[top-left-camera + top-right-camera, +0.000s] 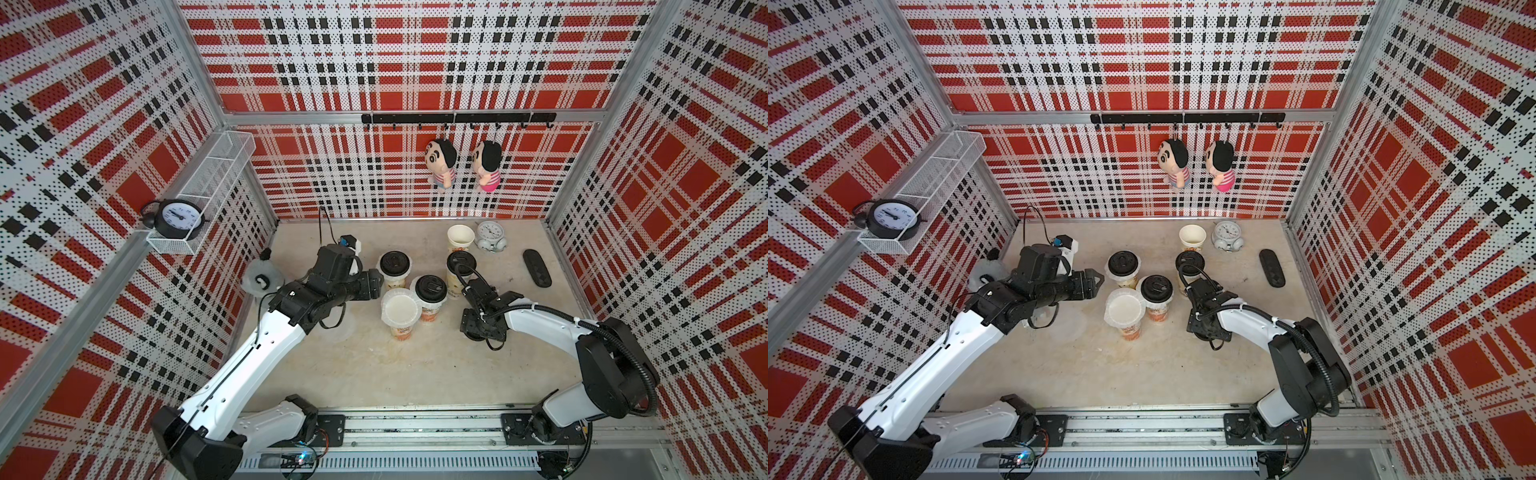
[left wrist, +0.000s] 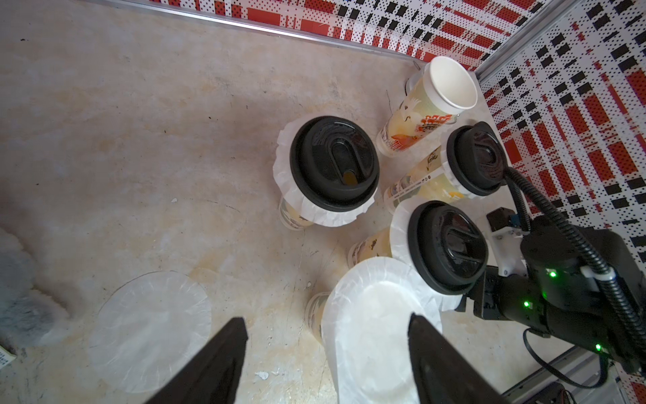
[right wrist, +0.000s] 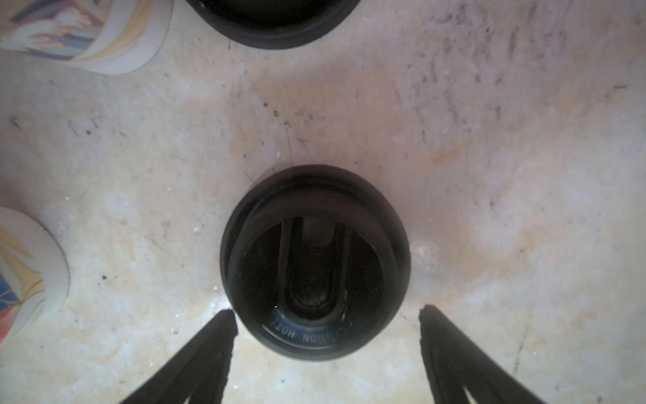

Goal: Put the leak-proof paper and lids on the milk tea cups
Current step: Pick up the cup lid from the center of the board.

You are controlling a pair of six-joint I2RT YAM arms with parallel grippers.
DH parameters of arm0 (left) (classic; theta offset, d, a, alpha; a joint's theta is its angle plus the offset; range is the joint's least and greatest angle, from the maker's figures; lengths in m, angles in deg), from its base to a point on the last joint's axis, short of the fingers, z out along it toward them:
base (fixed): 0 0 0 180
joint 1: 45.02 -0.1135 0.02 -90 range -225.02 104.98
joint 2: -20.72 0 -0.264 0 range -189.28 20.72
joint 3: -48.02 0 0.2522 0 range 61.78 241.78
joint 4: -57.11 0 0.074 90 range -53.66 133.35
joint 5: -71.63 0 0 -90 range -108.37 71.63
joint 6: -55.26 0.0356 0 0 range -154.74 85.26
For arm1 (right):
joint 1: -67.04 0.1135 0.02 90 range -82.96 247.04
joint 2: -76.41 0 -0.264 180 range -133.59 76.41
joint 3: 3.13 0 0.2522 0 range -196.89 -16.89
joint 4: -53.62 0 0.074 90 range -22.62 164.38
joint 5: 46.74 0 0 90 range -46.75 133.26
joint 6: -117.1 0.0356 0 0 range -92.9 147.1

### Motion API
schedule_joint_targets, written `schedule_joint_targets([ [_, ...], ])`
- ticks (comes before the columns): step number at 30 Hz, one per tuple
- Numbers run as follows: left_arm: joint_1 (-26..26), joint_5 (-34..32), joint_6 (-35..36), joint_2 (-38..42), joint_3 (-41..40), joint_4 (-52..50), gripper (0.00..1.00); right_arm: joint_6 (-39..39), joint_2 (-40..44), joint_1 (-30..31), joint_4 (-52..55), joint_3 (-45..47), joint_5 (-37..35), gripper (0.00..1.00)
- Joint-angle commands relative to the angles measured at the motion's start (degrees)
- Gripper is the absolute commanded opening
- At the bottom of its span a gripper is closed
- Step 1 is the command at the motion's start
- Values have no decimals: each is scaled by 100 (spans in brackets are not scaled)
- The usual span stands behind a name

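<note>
Several milk tea cups stand mid-table. Three wear black lids [image 1: 394,266] [image 1: 430,289] [image 1: 461,262], and paper frills show under all three. The nearest cup [image 1: 401,332] has only a leak-proof paper [image 1: 401,309] over its mouth. The far cup [image 1: 460,237] is bare and open. A loose sheet [image 2: 150,328] lies flat on the table. My left gripper [image 2: 328,320] is open and empty, hovering by the paper-covered cup [image 2: 316,311]. My right gripper [image 3: 325,312] is open, pointing down at a black lid [image 3: 314,262] that lies on the table just beyond its fingertips.
A white alarm clock [image 1: 490,235] and a flat black object [image 1: 537,268] sit at the back right. A whitish heap with black marks [image 1: 262,278] lies by the left wall. A wire shelf [image 1: 216,174] holds a black clock [image 1: 180,216]. Another black lid [image 3: 272,21] lies near cup bases [image 3: 87,35].
</note>
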Motion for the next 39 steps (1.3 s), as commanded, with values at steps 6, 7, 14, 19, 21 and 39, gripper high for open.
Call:
schedule_joint_targets([
  [6, -57, 74, 104, 79, -42, 76, 76, 78, -185, 31, -200, -167, -210, 84],
  [7, -62, 73, 99, 75, -45, 74, 76, 80, -212, 30, -233, -161, -236, 84],
  [14, -62, 75, 112, 83, -55, 68, 76, 129, -338, 36, -286, -161, -297, 81],
  [19, -63, 73, 99, 94, -70, 60, 76, 175, -236, 30, -273, -91, -336, 77],
  [21, -70, 74, 106, 92, -81, 60, 76, 179, -183, 33, -253, -55, -364, 75],
  [39, -104, 56, 104, 163, -148, 60, 76, 132, 1102, 37, 544, 158, -580, 69],
])
